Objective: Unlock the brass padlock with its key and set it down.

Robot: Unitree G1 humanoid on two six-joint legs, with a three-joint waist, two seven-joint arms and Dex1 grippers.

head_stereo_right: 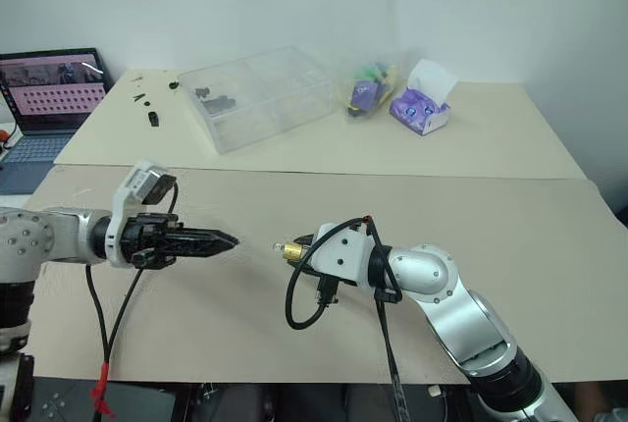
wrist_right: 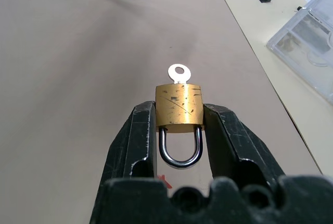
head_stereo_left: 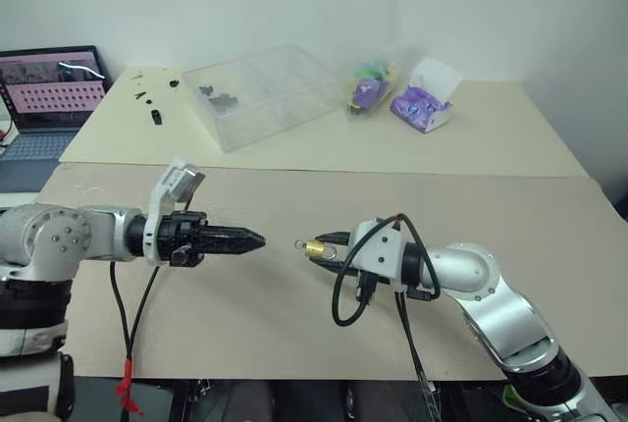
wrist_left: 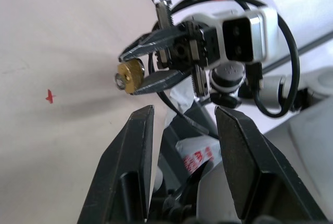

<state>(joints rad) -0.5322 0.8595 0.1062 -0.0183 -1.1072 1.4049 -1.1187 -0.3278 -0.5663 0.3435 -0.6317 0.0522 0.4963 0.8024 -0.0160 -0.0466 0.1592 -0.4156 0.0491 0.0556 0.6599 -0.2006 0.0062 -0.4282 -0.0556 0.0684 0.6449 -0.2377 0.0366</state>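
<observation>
Step in hand: we judge this the approach to the unlocking; the brass padlock is held up off the bench with its key already seated in the keyhole, the shackle not yet sprung.
Padlock place: clamped by its two flat sides between the fingers of the right tool, shackle toward the wrist, key bow sticking out the far end.
Right tool: closed on the brass padlock, jaws only as wide as the brass body.
Left tool: we see its two fingers parted with nothing between them in the left wrist view; it stands just short of the padlock, apart from the key.
Arm pose: both forearms are raised over the bench and roughly level, tips facing each other, the padlock between them.
Next move: we reckon the left tool must close the gap to the padlock, pinch the small key bow and turn it while the right tool holds firm.
Risk: the bow is thin and the padlock tiny, so a slightly off pinch could slip or push the lock askew.
</observation>
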